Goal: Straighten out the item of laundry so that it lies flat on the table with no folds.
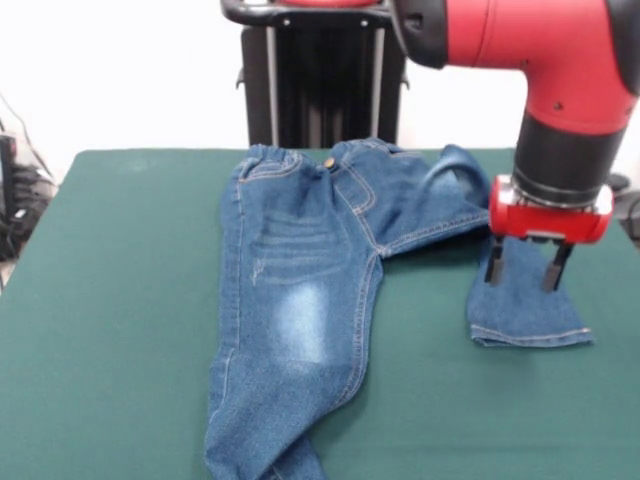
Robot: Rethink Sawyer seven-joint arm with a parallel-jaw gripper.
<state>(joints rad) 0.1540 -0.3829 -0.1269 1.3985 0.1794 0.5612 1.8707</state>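
Denim jeans (300,300) sprawl on the green table (100,350), one leg bent sideways; the released pincer (528,265) hovers above it. No readable writing.

jeans (300,270): blue denim, pale faded thigh patch, tan stitching | table (110,330): dark green

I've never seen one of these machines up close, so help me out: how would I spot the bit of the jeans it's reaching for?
Start at the green table and find the blue jeans. One leg runs straight toward the camera; the other leg bends sideways under the red arm's open gripper. It is the short piece with the stitched hem showing.
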